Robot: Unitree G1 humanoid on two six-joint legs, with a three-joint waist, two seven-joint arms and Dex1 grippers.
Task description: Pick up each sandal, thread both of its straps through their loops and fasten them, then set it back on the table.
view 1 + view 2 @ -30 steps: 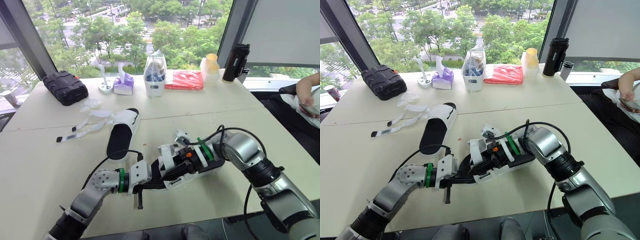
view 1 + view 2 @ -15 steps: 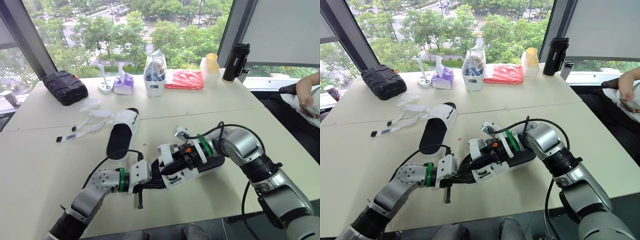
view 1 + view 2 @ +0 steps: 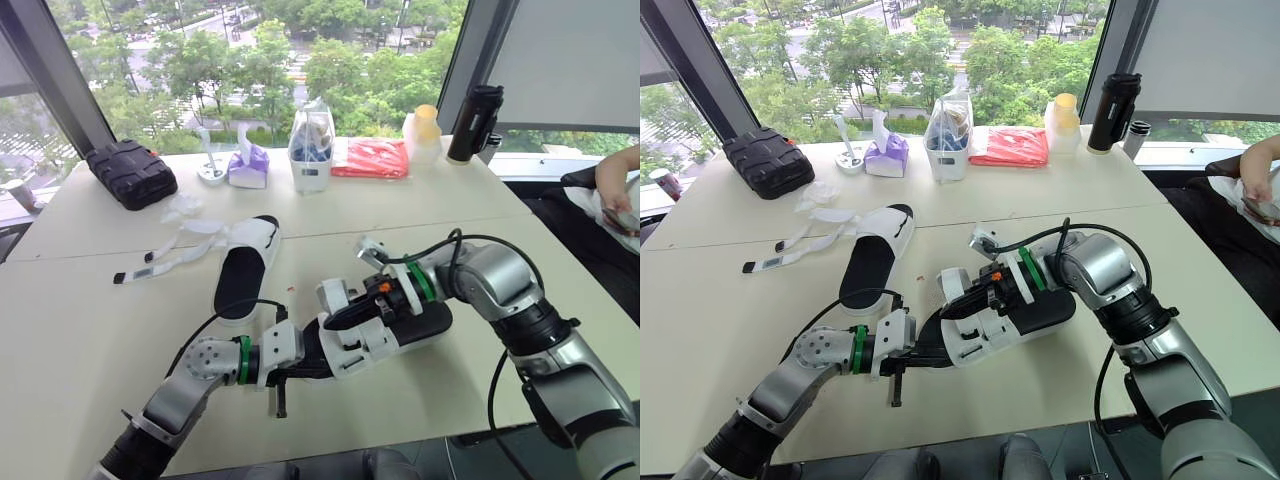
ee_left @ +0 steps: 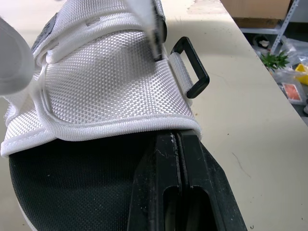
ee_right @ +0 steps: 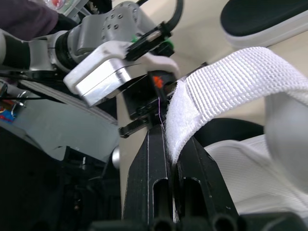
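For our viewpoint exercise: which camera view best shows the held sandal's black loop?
The left wrist view: the black loop is close up, no strap through it. The eye views show the whole sandal, loop too small to judge. The right wrist view shows the white strap instead.

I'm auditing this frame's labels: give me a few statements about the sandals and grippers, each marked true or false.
1. The right gripper is pinching a white strap. True.
2. The left gripper is open and clear of any sandal. False: the left gripper is shut on the edge of the held sandal.
3. The other sandal lies on the table with its straps loose. True.
4. The black case sits beside the bottle. False: the case is at the table's far left and the bottle at its far right.
5. The held sandal has a black loop at its side. True.
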